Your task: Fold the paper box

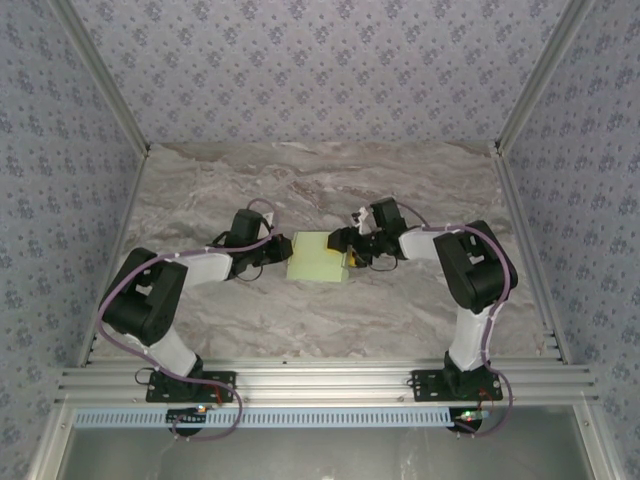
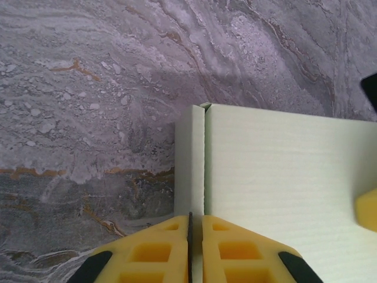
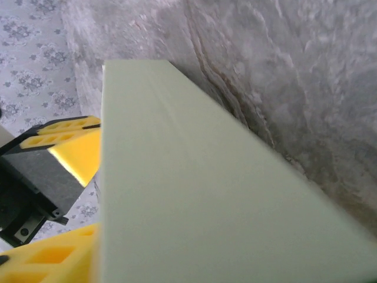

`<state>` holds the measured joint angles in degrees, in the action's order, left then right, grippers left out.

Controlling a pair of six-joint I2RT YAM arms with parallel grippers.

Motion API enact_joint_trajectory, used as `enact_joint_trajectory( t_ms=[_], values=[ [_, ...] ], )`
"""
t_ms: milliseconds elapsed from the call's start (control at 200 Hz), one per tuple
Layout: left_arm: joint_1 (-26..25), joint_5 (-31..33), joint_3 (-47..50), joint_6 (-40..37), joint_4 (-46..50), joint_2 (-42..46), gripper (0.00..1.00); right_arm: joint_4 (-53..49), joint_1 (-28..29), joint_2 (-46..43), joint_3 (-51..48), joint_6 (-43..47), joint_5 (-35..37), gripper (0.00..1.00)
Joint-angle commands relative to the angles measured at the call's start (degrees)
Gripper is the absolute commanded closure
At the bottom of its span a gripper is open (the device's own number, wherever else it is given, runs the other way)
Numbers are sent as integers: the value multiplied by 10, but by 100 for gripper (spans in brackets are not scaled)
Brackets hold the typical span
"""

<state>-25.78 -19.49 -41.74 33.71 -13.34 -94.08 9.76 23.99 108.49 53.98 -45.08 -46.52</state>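
The paper box (image 1: 318, 258) lies mid-table as a pale green card piece between both arms. My left gripper (image 2: 196, 219) is shut on its left edge, where a narrow flap (image 2: 188, 159) stands beside the wide panel (image 2: 283, 177). In the top view the left gripper (image 1: 279, 252) meets the card's left side and my right gripper (image 1: 350, 258) meets its right side. The right wrist view has the card (image 3: 200, 194) close in front, hiding the right jaws; yellow fingers show at the left. A right fingertip (image 2: 366, 209) touches the panel's far edge.
The marble-patterned table (image 1: 300, 190) extends behind and in front of the card. Patterned walls and metal frame posts (image 1: 520, 110) enclose it on three sides. An aluminium rail (image 1: 320, 382) runs along the near edge.
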Motion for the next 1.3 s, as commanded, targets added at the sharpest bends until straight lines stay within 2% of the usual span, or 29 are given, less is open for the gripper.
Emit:
enact_joint_trajectory(
  t_ms=[0, 105, 175, 270, 325, 385, 405, 440, 460, 550, 595, 690, 760, 944, 1079, 1164, 1294],
  values=[
    [1, 9, 17, -7, 61, 4, 83, 7, 6, 13, -2, -37, -7, 43],
    [2, 5, 26, -1, 68, 50, 69, 33, 1, 0, -10, -77, -11, 49],
    [2, 12, 43, -5, 65, 122, 55, 44, -5, -16, -17, -106, -15, 50],
    [4, 42, 65, -61, 67, 233, 46, 33, -16, -43, -22, -140, -25, 50],
    [0, 27, 107, -133, 4, 306, 45, 7, -25, -57, -20, -161, -30, 49],
    [-17, -9, 197, -235, -143, 394, 40, -21, -37, -68, -18, -198, -44, 49],
    [-26, -11, 226, -271, -188, 422, 32, -24, -41, -70, -20, -213, -53, 50],
    [-51, 24, 254, -313, -229, 465, 5, -28, -49, -77, -22, -237, -64, 50],
    [-65, 42, 254, -337, -218, 483, 1, -34, -52, -80, -23, -246, -70, 50],
    [-107, 26, 199, -485, -64, 503, 1, -85, -66, -95, -21, -270, -84, 51],
    [-124, 31, 183, -526, -35, 485, 1, -91, -69, -100, -23, -280, -88, 52],
    [-131, 14, 189, -559, -78, 433, 1, -87, -71, -108, -31, -304, -92, 54],
    [-145, 24, 191, -591, -112, 388, 1, -80, -70, -113, -37, -324, -94, 54],
    [-175, 41, 146, -683, -129, 263, 1, -101, -66, -138, -38, -322, -92, 54],
    [-177, 37, 129, -702, -160, 211, 1, -122, -63, -151, -43, -307, -89, 54],
    [-181, 54, 112, -715, -158, 187, 7, -120, -57, -158, -50, -308, -88, 54],
    [-190, 74, 101, -723, -173, 156, 9, -136, -45, -162, -51, -293, -72, 54]
  ],
)
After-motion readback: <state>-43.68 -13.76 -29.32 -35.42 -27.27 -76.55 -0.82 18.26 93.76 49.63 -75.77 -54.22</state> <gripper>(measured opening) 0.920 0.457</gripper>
